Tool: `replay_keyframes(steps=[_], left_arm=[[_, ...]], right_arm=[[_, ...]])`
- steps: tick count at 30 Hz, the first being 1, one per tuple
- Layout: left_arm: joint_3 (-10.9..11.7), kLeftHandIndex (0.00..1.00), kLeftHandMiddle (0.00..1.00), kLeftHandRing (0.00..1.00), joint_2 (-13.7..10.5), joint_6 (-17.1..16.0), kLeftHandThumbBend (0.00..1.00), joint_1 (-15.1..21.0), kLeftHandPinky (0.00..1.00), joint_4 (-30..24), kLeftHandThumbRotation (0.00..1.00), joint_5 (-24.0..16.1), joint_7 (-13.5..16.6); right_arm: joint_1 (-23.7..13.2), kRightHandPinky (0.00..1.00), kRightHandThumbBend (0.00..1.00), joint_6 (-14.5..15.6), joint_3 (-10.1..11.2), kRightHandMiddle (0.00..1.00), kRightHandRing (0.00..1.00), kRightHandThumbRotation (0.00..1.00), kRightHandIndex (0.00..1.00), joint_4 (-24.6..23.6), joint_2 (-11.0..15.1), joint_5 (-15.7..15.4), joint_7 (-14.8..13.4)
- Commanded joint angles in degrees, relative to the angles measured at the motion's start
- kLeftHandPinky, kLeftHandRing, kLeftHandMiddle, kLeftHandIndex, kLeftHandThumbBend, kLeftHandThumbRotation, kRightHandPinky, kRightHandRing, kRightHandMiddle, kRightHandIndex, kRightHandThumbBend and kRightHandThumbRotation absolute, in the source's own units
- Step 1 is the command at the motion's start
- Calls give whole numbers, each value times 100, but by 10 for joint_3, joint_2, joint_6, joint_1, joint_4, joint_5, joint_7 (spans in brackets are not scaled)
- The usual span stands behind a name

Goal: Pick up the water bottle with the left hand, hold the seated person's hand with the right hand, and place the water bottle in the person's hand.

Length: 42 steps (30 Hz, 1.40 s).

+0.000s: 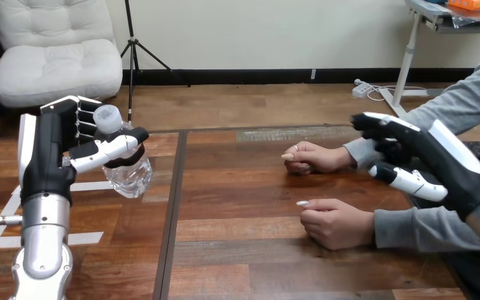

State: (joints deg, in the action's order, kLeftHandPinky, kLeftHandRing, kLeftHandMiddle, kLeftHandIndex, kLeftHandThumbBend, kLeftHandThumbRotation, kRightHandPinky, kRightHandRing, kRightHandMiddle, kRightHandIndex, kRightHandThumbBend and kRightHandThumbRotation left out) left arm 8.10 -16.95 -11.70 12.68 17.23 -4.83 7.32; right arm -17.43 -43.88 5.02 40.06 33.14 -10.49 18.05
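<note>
Over L end of wooden table (244, 250), water bottle (130, 176) upright in curled fingers of L hand (50, 150), well apart from person's farther hand (315, 157); R hand (437, 156) beside that wrist, fingers relaxed, parted.

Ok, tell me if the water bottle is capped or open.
Capped: a white cap tops the water bottle, which the left hand grips.

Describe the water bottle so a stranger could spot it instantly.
Start at the wooden table and go to its left side, where the robot's left hand stands upright. The water bottle sits in that hand's grip: clear plastic with a pale cap, the only transparent thing over the table.
</note>
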Motion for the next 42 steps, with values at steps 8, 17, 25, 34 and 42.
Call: replay_keyframes(steps=[8,17,25,34,42], left_arm=[[13,41,42,39,2,-9,76,25,35,-44,0,12,-4],[13,40,42,39,4,1,76,22,35,-58,0,12,-3],[14,40,41,39,4,1,76,20,34,-61,0,11,-5],[14,40,41,38,2,0,75,21,34,-63,0,8,-7],[15,40,41,38,1,-7,75,19,33,-63,0,11,-11]], right_arm=[[-73,74,99,-32,-18,86,82,89,85,53,43,-37,-20],[-84,71,99,-24,-34,86,82,85,85,70,62,-73,-34],[-86,70,99,-15,-46,85,82,77,84,72,70,-92,-40],[-80,70,100,24,-60,85,83,67,86,47,75,-106,-26],[-71,72,100,56,-68,87,85,59,87,23,77,-112,-11]])
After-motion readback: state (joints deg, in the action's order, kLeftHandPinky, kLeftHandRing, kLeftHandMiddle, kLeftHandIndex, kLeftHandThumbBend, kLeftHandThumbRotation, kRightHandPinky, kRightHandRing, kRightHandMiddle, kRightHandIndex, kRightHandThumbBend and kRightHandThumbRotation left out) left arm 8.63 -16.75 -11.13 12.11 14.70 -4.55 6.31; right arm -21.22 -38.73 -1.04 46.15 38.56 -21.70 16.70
